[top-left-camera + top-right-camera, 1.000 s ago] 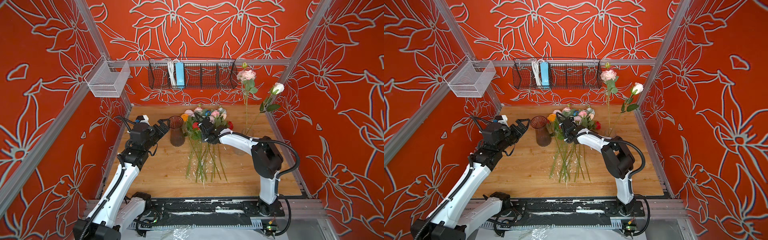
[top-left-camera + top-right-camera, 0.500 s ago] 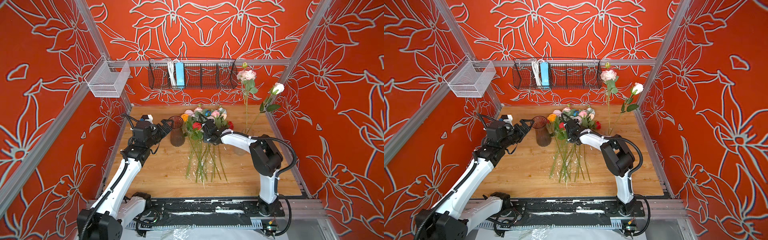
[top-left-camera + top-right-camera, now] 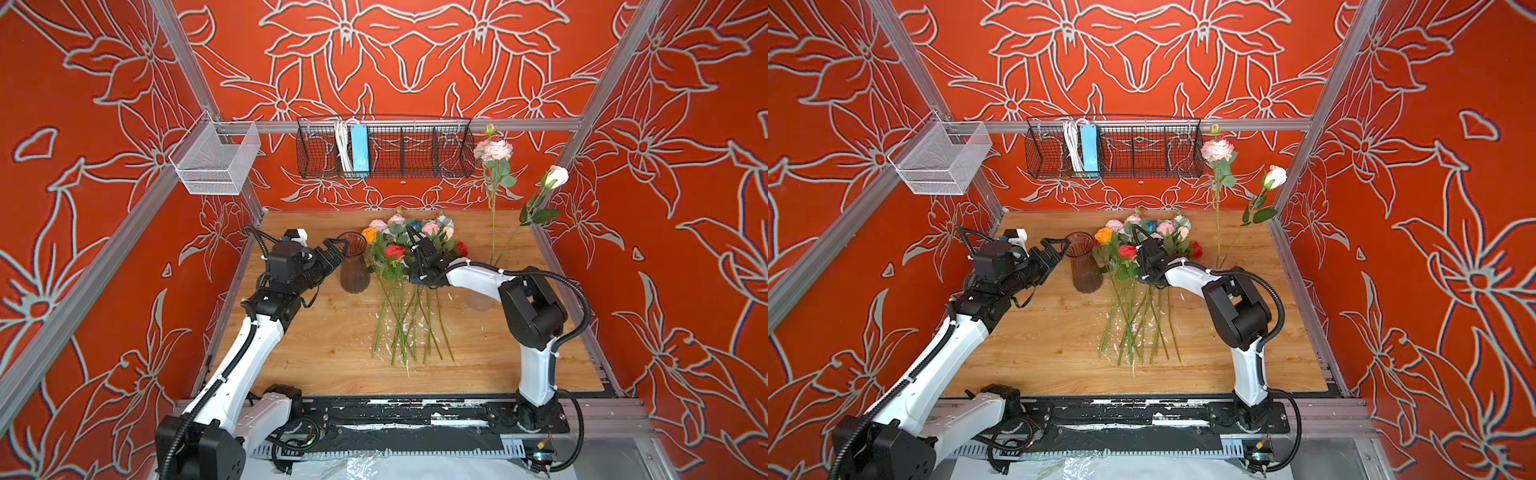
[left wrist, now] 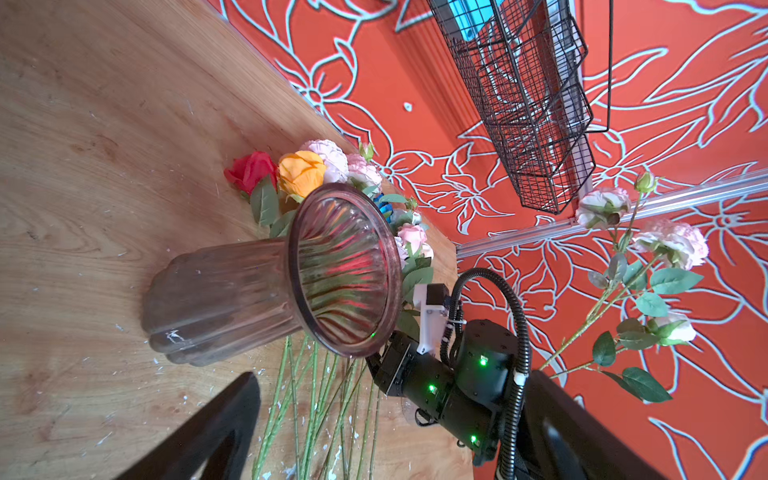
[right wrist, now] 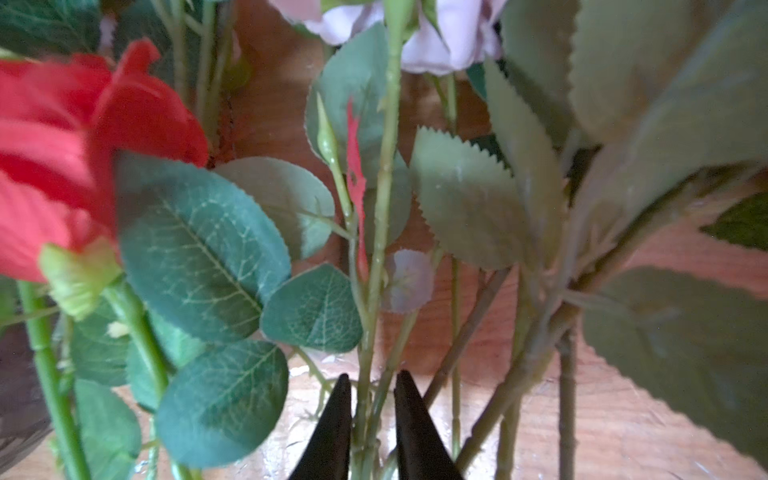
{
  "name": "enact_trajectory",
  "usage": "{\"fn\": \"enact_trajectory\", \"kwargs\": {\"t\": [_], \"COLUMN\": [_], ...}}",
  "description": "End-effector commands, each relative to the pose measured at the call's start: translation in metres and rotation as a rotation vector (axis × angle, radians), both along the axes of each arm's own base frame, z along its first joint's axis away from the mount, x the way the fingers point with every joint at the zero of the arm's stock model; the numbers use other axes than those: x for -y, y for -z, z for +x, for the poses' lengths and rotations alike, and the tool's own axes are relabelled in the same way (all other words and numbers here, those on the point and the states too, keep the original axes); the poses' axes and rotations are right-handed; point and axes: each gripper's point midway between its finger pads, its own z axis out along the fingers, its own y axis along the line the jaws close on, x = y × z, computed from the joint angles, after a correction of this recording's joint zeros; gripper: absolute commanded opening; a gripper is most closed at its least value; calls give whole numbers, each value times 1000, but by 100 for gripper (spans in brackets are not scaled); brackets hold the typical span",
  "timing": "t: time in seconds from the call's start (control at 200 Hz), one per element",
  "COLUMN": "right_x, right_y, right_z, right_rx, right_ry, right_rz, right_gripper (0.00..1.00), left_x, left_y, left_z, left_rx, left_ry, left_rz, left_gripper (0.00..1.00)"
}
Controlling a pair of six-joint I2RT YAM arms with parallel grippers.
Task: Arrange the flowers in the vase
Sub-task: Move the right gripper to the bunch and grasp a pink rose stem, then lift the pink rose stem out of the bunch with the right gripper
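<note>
Several flowers (image 3: 399,291) lie in a pile mid-table, blooms toward the back wall, stems toward the front. A red rose (image 3: 394,251) (image 5: 62,145) lies on top. An empty brown ribbed glass vase (image 3: 354,266) (image 3: 1086,268) (image 4: 249,291) stands upright just left of the pile. My left gripper (image 3: 334,249) (image 3: 1054,249) is open beside the vase rim, apart from it. My right gripper (image 5: 368,384) (image 3: 412,266) is down in the pile, shut on two thin green stems (image 5: 376,249). In the left wrist view the vase rim hides its fingertips.
A clear vase (image 3: 478,301) at the right, partly behind my right arm, holds a tall pink peony (image 3: 492,149) and a white rose (image 3: 556,176). A black wire basket (image 3: 384,151) and a white mesh basket (image 3: 216,160) hang on the walls.
My right gripper has closed on stems in the pile. My left arm has moved forward, bringing its open gripper closer to the brown vase's rim.
</note>
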Motion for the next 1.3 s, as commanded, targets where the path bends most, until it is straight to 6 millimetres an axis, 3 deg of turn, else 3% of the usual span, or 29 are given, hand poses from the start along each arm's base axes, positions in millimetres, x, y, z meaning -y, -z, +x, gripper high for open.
{"fn": "enact_trajectory", "kwargs": {"t": [0.0,0.08,0.25,0.46,0.721,1.061,1.296], "right_x": [0,-5,-3,-13,-26,-37,-45], "right_y": [6,5,-17,-85,-153,-169,-191], "right_z": [-6,-6,-10,-22,-33,-36,-54], "right_rx": [-28,-21,18,131,283,311,362], "right_ry": [32,21,15,-74,-185,-244,-300], "right_rz": [60,110,142,278,425,489,524], "right_gripper": [22,21,4,0,0,0,0], "left_x": [3,4,10,37,39,39,44], "left_y": [-20,-21,-26,-52,-59,-62,-69], "left_z": [2,2,4,-1,-6,-7,-12], "left_rx": [49,62,98,217,262,270,300], "left_ry": [21,25,59,230,241,245,276], "left_rz": [-23,-23,-38,-127,-131,-132,-154], "left_gripper": [99,99,99,98,98,97,97]}}
